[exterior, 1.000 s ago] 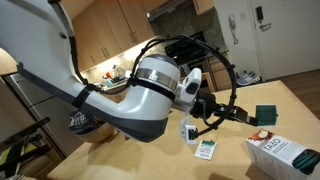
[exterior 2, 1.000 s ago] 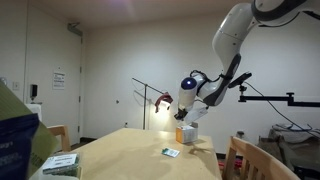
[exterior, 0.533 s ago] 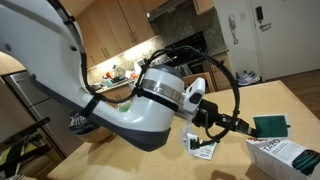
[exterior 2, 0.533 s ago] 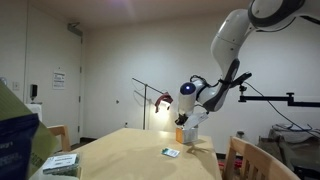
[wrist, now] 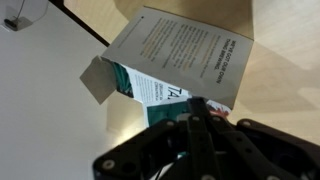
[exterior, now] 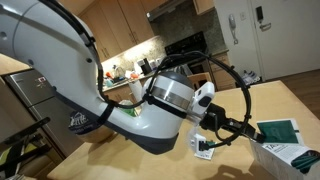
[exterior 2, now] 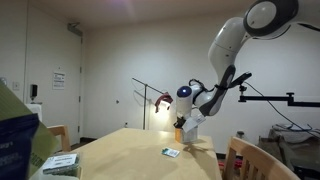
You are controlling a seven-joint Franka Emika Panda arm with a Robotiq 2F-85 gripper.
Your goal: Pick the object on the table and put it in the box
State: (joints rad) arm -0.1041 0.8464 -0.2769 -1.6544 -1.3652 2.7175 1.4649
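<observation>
The object (exterior: 278, 129), seemingly pinched by one edge in the closed end effector (exterior: 249, 129) just above the box (exterior: 292, 156), may catch the rim and slide onto the tabletop (exterior: 295, 97) if released off-centre.

The packet (exterior: 278, 128) is hanging just above the box (exterior: 292, 157). The box is sitting on the table (exterior: 285, 100), another packet (exterior: 205, 149) lying nearby
</observation>
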